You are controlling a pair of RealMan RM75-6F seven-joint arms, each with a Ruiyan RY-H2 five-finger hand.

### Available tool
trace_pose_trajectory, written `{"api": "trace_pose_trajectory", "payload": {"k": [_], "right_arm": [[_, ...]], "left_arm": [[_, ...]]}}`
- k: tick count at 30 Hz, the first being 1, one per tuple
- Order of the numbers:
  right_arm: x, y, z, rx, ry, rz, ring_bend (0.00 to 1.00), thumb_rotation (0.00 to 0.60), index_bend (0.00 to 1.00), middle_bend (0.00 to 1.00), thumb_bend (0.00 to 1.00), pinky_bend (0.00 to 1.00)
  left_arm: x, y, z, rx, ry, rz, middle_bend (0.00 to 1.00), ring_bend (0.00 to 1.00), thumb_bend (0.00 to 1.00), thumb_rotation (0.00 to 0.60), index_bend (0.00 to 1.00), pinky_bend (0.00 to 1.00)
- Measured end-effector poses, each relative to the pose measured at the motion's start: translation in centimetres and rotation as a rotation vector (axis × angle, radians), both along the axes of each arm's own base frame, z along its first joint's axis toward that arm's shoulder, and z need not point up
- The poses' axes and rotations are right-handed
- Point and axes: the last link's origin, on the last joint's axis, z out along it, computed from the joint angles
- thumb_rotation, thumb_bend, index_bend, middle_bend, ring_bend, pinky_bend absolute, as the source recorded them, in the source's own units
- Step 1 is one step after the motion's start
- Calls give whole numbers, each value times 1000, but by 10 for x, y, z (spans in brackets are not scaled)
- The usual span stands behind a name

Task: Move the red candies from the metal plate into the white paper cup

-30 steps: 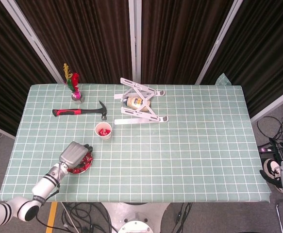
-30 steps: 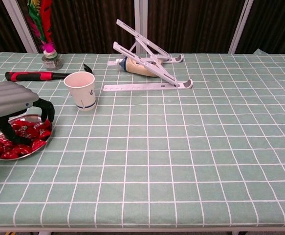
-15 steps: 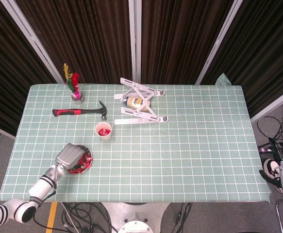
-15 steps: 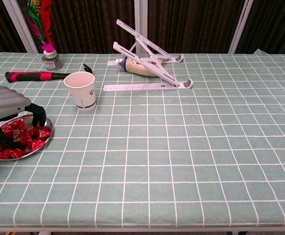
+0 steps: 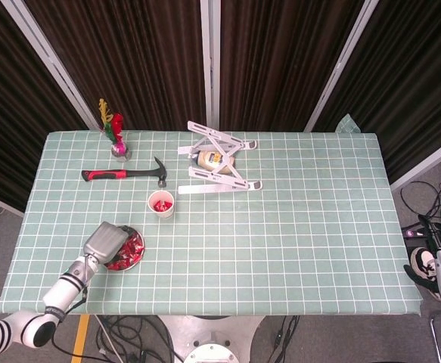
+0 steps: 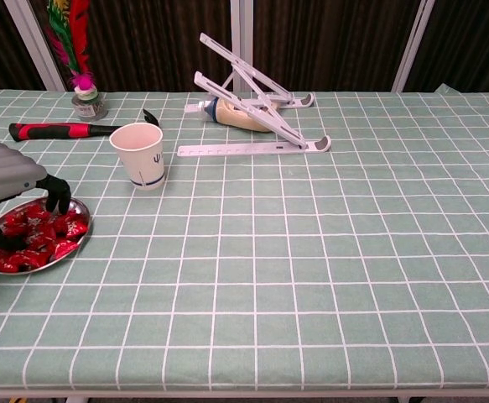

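My left hand (image 6: 5, 180) has slid further left over the last second but stayed about as low, still down at the metal plate (image 5: 135, 255). Dark fingertips (image 6: 58, 200) are curled down into the heap of red candies (image 6: 49, 231), thumb on the near side, fingers on the far side. Whether a candy is actually pinched in there, I cannot tell; the grey back of the hand covers it in the head view and the chest view only shows tips among wrappers.

The plate lies near the front left of the green checked table (image 5: 303, 227). The white paper cup (image 6: 139, 155) stands upright just beyond the plate, and looking down from the head view I can see some red already inside it.

Behind the cup lies the hammer (image 5: 122, 174), red handle pointing left. Further back, the folding stand (image 5: 216, 162) with a bottle (image 6: 236, 115) lying in it.

My right hand is at the right edge of the head view, off the table.
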Motion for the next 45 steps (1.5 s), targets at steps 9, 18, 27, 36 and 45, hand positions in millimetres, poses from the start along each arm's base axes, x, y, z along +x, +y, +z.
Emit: {"api": "trace_pose_trajectory", "payload": {"k": [9, 18, 27, 36, 45], "right_arm": [[1, -1, 0, 2, 0, 4, 157, 600, 84, 289, 101, 432], [0, 1, 0, 0, 0, -1, 157, 600, 84, 289, 101, 432], [0, 0, 0, 1, 0, -1, 157, 600, 84, 290, 101, 432], [0, 1, 1, -2, 0, 1, 157, 600, 84, 294, 101, 433], [1, 1, 1, -4, -1, 4, 157, 600, 84, 295, 101, 434]], "left_arm": [[-3, 2, -5, -5, -2, 19, 547, 947, 228, 600, 516, 1000], [-5, 4, -9, -6, -39, 19, 602, 952, 284, 600, 569, 1000], [-9, 6, -12, -8, -67, 27, 661, 961, 411, 600, 619, 1000], [-13, 7, -13, 2, -106, 26, 734, 972, 498, 600, 678, 1000], [-7, 11, 0, 25, -193, 45, 751, 972, 523, 600, 692, 1000]]}}
